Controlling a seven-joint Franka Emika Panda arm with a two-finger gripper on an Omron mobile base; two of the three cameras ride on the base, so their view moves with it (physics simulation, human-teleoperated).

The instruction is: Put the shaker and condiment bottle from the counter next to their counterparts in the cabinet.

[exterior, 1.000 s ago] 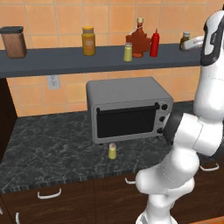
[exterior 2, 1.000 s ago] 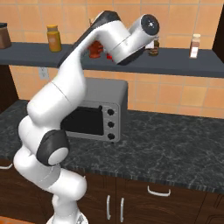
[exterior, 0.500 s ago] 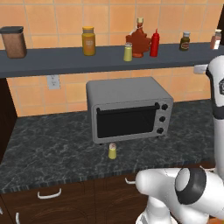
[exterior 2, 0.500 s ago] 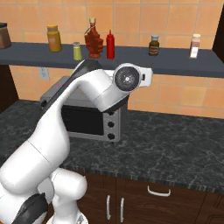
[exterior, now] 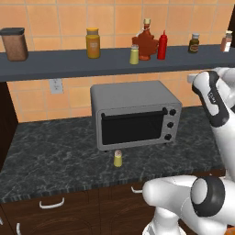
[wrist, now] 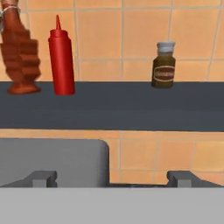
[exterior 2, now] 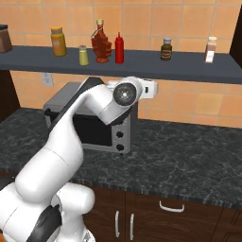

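Gripper [wrist: 112,178] open, empty, below shelf [wrist: 131,109] front edge; ketchup [wrist: 61,59] by leaf bottle [wrist: 19,52]; shaker [exterior: 118,158] on tabletop [exterior: 55,156] w/ free space around.

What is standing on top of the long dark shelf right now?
The shelf carries a brown canister, orange jar, yellow-green shaker, maple-leaf bottle, red condiment bottle, dark bottle and a pale bottle. Nothing covers them.

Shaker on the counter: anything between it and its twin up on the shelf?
Yes, the toaster oven. The shaker stands on the counter just in front of its door, and the matching shaker sits on the cabinet shelf almost straight above, so a lift must come out in front of the oven first.
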